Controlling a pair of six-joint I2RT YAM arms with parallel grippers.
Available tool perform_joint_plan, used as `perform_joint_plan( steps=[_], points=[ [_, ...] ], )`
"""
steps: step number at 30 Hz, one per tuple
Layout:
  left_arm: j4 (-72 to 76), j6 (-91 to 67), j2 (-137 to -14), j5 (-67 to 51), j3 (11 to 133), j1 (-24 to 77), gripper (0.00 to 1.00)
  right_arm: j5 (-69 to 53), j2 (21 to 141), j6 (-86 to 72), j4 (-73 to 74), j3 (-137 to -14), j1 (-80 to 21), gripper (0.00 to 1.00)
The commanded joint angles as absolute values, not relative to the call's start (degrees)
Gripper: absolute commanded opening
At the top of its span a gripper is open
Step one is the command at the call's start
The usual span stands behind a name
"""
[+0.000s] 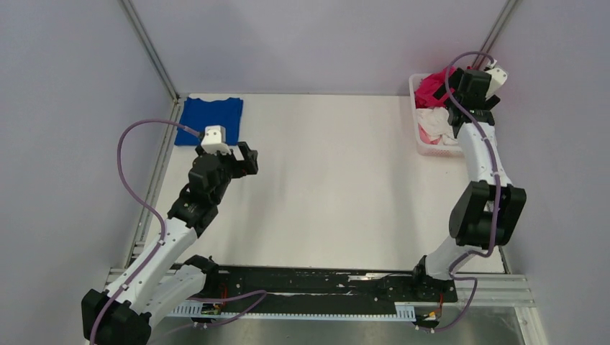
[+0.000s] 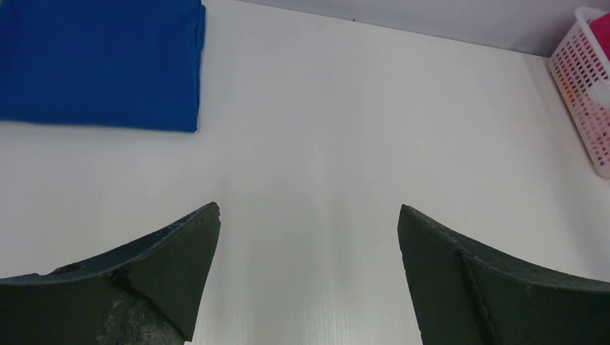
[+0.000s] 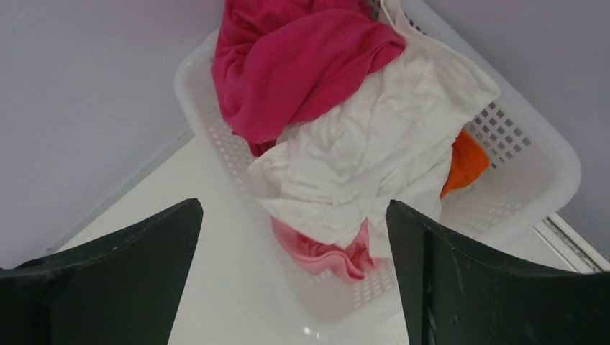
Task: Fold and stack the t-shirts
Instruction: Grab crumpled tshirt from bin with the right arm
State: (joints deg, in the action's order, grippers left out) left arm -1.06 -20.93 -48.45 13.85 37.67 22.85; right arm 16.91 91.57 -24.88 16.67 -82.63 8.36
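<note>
1. Two grippers to check, nearest first. Find left gripper (image 2: 309, 215) over bare table (image 1: 331, 180) toward 9 o'clock: released, spread wide, holding nothing.
2. Further out, at 11 o'clock, note blue t-shirt (image 1: 210, 118) lying folded flat in the far corner. Treat as probable base of the stack.
3. At 1 o'clock, find right gripper (image 3: 295, 205) poised above basket (image 3: 547, 165): parted wide, gripping nothing, clear of the cloth.
4. Inside basket, identify the crumpled pile in the wrist view:
   - magenta t-shirt (image 3: 302, 65) heaped at the far end
   - white t-shirt (image 3: 374, 144) across the middle
   - pale pink t-shirt (image 3: 324, 251) showing beneath at the near end
   - orange t-shirt (image 3: 467, 162) tucked at 3 o'clock
5. Step in hand, by judgement: fetching the next shirt for folding.
6. Next move: lower right gripper, pinch one upper layer only, lift clear of the rim, carry toward table centre. Expect tangling, so avoid dragging neighbouring shirts or snagging the lattice.
</note>
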Motion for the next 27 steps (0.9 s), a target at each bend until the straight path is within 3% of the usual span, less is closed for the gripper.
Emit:
perform_joint_plan(
  steps=[1, 12, 16, 21, 25, 27],
  points=[
    [1.91, -21.09, -48.69, 15.46, 38.05, 22.85, 1.00, 13.97, 102.74, -21.12, 23.55, -96.20, 12.37, 1.00],
    [2.13, -22.34, -50.65, 18.36, 38.70, 22.85, 1.00, 6.45, 134.56, -14.57, 23.70, -132.51, 14.77, 0.92],
    [0.39, -22.68, -50.12, 20.32, 39.35, 22.85, 1.00, 4.20, 141.72, -14.75, 21.70, -141.28, 14.77, 0.76],
    [-1.67, -23.12, -48.43, 21.92, 39.33, 22.85, 1.00, 4.23, 141.96, -13.41, 17.43, -138.42, 14.77, 0.51],
    [-1.93, -23.56, -47.15, 22.51, 38.97, 22.85, 1.00, 4.54, 140.84, -13.69, 16.89, -137.39, 14.68, 0.04],
    [-2.00, -23.73, -47.04, 22.74, 38.96, 22.85, 1.00, 4.25, 139.24, -14.41, 15.51, -137.93, 14.63, 0.00]
  ],
)
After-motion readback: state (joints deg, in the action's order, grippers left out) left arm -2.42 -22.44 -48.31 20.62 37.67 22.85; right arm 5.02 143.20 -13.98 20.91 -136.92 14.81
